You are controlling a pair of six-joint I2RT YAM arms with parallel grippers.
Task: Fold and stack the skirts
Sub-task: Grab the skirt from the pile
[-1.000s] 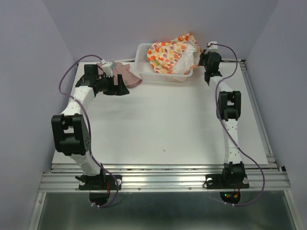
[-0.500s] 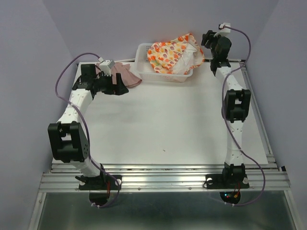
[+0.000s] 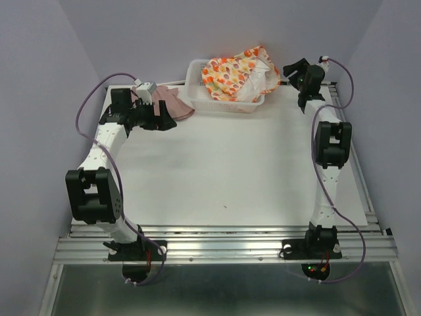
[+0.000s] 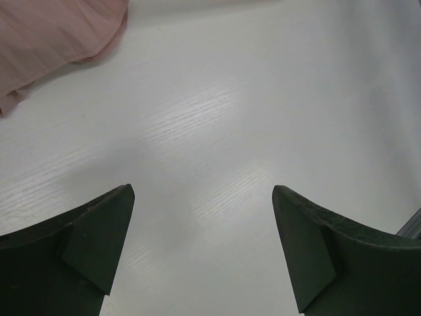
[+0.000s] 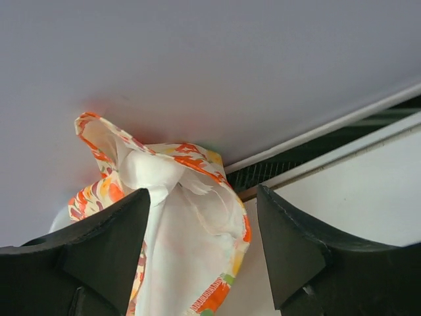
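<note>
Cream fabric printed in orange, red and yellow: the printed skirt (image 5: 174, 197) lies heaped in the white mesh basket (image 3: 223, 105), bunched just ahead of the right pincer (image 5: 200, 217). The jaws stand apart with nothing clamped between them. A fold of the cloth spills over the basket's side toward the fingertips. Across the table (image 3: 223, 171), the left pincer (image 4: 202, 224) hovers over bare surface, jaws spread wide and empty. The dusty pink skirt (image 4: 52, 33) lies crumpled ahead of it and to the left in its wrist view, near but untouched. Neither garment is spread, folded or stacked, so the job appears to be at its first step: getting a skirt out onto the open table. The next move would call for the right pincer to close on the spilling fold and draw the print clear of the basket. Alternatively, the left could reach forward for the pink hem, a soft edge likely to slip unless pinched deep.
</note>
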